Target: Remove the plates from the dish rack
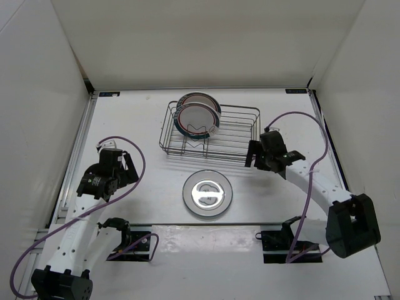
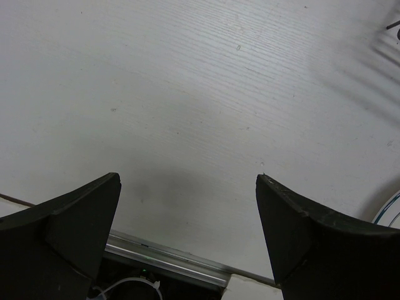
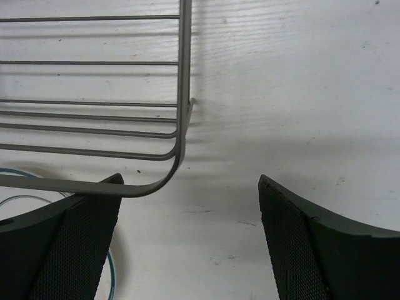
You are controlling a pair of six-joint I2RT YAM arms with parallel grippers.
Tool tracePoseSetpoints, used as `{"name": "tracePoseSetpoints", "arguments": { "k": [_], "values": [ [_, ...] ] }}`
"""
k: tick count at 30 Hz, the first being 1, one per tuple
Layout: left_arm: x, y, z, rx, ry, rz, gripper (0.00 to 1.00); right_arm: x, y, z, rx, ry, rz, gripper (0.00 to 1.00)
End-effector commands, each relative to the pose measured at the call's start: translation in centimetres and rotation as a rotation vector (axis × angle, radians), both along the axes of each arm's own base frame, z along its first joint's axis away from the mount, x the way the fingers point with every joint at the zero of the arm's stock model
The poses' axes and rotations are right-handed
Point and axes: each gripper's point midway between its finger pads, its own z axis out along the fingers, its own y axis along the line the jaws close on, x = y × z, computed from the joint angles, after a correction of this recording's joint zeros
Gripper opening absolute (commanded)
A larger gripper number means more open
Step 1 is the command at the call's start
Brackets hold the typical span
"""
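Observation:
The dish rack [image 1: 231, 128], a silver wire basket, stands at the back middle of the table. Two white plates [image 1: 197, 115] with red and teal rim rings stand upright in its left end. A third plate [image 1: 208, 193] with a grey rim and grey motif lies flat on the table in front of the rack. My right gripper [image 1: 253, 154] is open and empty just off the rack's front right corner, which shows in the right wrist view [image 3: 178, 150] between the fingers [image 3: 190, 178]. My left gripper [image 1: 130, 165] is open and empty over bare table [image 2: 187, 175], left of the flat plate.
White walls enclose the table on three sides. Purple cables [image 1: 309, 119] loop beside both arms. The arm mounts sit at the near edge [image 1: 284, 247]. A metal rail runs along the table edge [image 2: 169, 259]. A thin teal curve shows by my right gripper's left finger [image 3: 19, 172].

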Motion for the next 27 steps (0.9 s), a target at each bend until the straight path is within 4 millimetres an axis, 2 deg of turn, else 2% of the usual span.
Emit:
{"name": "tracePoseSetpoints", "arguments": {
  "k": [1, 3, 6, 8, 9, 10, 11, 12, 14, 16, 18, 19, 20, 22, 24, 26, 27],
  "values": [
    [0.1, 0.1, 0.2, 0.017, -0.021, -0.006, 1.00, 2.5, -1.2, 2.7, -0.023, -0.069, -0.022, 0.90],
    [0.1, 0.2, 0.2, 0.020, -0.024, -0.002, 1.00, 3.2, -2.5, 3.2, -0.037, -0.076, -0.058, 0.90],
    [0.1, 0.2, 0.2, 0.021, -0.021, -0.002, 1.00, 3.5, -3.1, 4.1, -0.011, -0.071, -0.076, 0.90],
    [0.1, 0.1, 0.2, 0.019, -0.021, -0.004, 1.00, 3.0, -2.3, 4.6, 0.045, -0.066, -0.058, 0.81],
    [0.1, 0.1, 0.2, 0.016, -0.019, -0.003, 1.00, 3.1, -1.9, 5.7, 0.082, -0.104, -0.045, 0.78],
    [0.1, 0.1, 0.3, 0.016, -0.022, -0.004, 1.00, 2.9, -0.7, 6.2, 0.136, -0.130, 0.014, 0.77],
    [0.1, 0.1, 0.4, 0.015, -0.026, -0.005, 1.00, 2.6, -0.5, 7.3, 0.159, -0.173, 0.030, 0.77],
    [0.1, 0.0, 0.3, 0.013, -0.023, -0.006, 1.00, 2.5, 0.6, 9.2, 0.217, -0.236, 0.079, 0.75],
    [0.2, -0.1, 0.3, 0.006, -0.024, -0.013, 1.00, 2.9, 1.1, 12.2, 0.232, -0.344, 0.139, 0.75],
    [0.2, -0.4, 0.3, -0.005, -0.027, -0.023, 1.00, 3.1, 2.5, 14.6, 0.260, -0.412, 0.246, 0.72],
    [0.2, -0.5, 0.4, -0.010, -0.027, -0.027, 1.00, 3.6, 4.1, 18.3, 0.291, -0.487, 0.345, 0.66],
    [0.2, -0.5, 0.3, -0.013, -0.024, -0.027, 1.00, 4.9, 4.9, 18.3, 0.297, -0.462, 0.367, 0.64],
    [0.2, -0.6, 0.4, -0.014, -0.026, -0.033, 1.00, 5.5, 5.6, 20.2, 0.308, -0.501, 0.401, 0.62],
    [0.2, -0.6, 0.4, -0.013, -0.028, -0.031, 1.00, 7.2, 7.8, 20.0, 0.315, -0.508, 0.508, 0.60],
    [0.2, -0.6, 0.5, -0.013, -0.030, -0.033, 1.00, 9.0, 9.3, 21.1, 0.297, -0.584, 0.594, 0.59],
    [0.2, -0.6, 0.4, -0.016, -0.028, -0.037, 1.00, 10.7, 11.1, 20.4, 0.300, -0.611, 0.664, 0.60],
    [0.2, -0.6, 0.4, -0.015, -0.030, -0.036, 1.00, 11.5, 11.7, 21.7, 0.284, -0.668, 0.705, 0.61]
  ]
}}
